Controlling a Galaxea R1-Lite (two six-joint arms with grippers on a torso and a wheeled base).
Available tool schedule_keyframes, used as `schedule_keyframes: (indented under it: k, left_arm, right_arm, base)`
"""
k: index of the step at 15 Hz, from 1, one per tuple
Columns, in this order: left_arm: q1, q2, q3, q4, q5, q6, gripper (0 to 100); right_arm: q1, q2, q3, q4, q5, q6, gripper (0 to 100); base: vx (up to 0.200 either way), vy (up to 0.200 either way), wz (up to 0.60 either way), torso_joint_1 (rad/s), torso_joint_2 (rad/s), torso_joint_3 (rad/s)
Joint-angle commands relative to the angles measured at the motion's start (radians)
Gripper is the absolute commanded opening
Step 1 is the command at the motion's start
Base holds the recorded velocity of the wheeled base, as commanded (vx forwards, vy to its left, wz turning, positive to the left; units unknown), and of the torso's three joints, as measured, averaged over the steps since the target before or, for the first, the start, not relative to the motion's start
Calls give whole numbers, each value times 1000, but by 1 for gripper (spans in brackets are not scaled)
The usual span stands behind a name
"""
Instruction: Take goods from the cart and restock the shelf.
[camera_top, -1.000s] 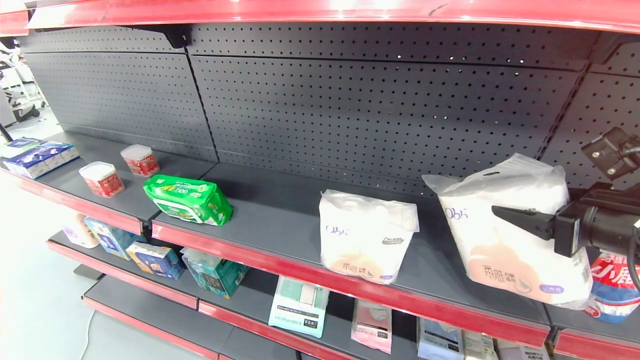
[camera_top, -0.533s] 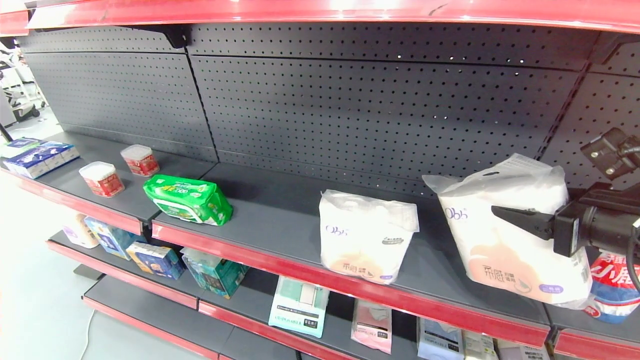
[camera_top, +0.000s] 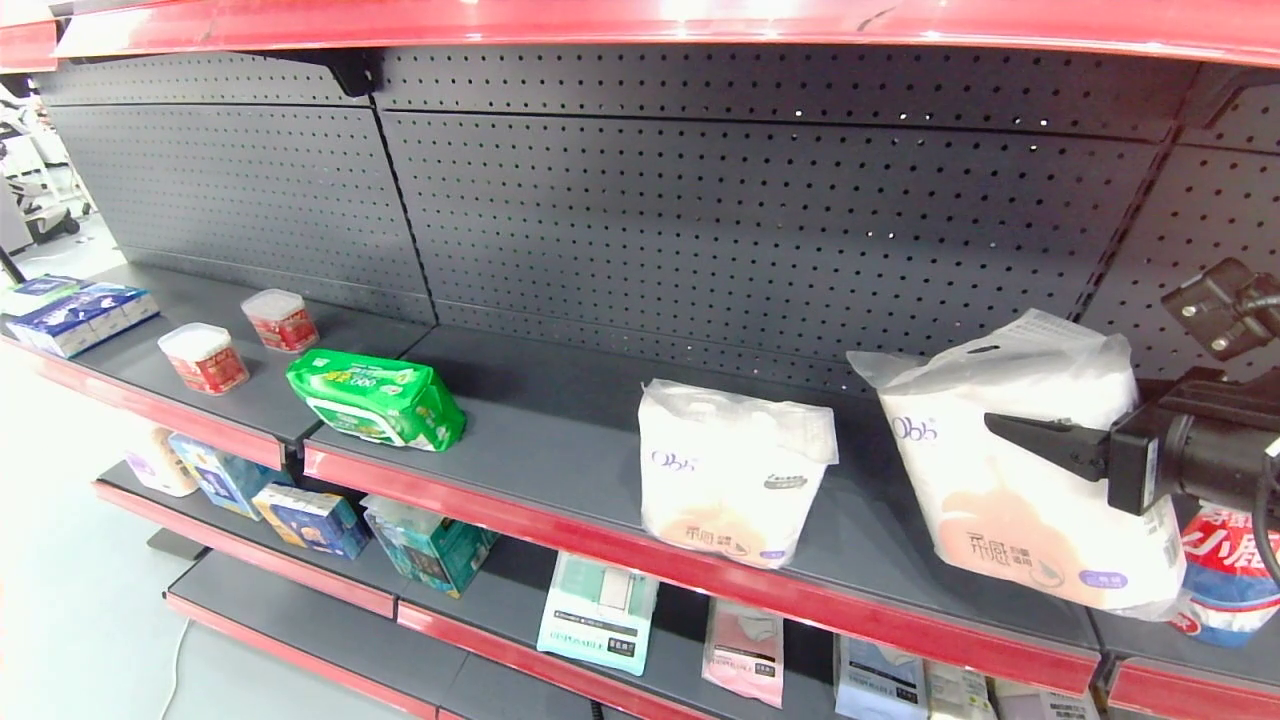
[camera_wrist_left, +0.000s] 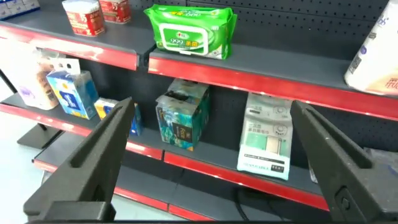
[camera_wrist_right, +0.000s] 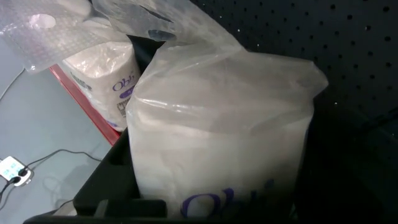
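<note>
Over toward the right end of the grey shelf, the right gripper is clamped on one tall toilet-roll pack, clear-wrapped white with peach print. One smaller matching pack stands near, then one green wipes pack and two red tubs. The left gripper has its jaws apart.

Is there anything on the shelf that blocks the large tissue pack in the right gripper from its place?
Nothing visible does. The right gripper holds the large tissue pack over bare shelf. The smaller tissue pack stands apart on its left; the red and blue pack sits close on its right.
</note>
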Motion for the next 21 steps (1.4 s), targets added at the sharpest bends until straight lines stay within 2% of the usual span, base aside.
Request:
schedule_keyframes:
  k: [1,11,15,21]
  left_arm:
    - [0,-1,1,-1,0,1,100]
    - [0,-1,1,-2,0,5,100]
    - [0,-3,1,-2,0,10,100]
    - [0,-3,1,-1,0,10,100]
  right_arm:
    - [0,-4,3,1,0,-1,0]
    - [6,45,-13,-4,0,-4,0]
    - [23,120,-19,-93,0,-6,0]
    - [41,161,-66,-94,0,-3,0]
  base:
    - [0,0,0,0,0,0]
    - [0,0,0,0,0,0]
    - [0,0,0,0,0,0]
    - [0,0,0,0,0,0]
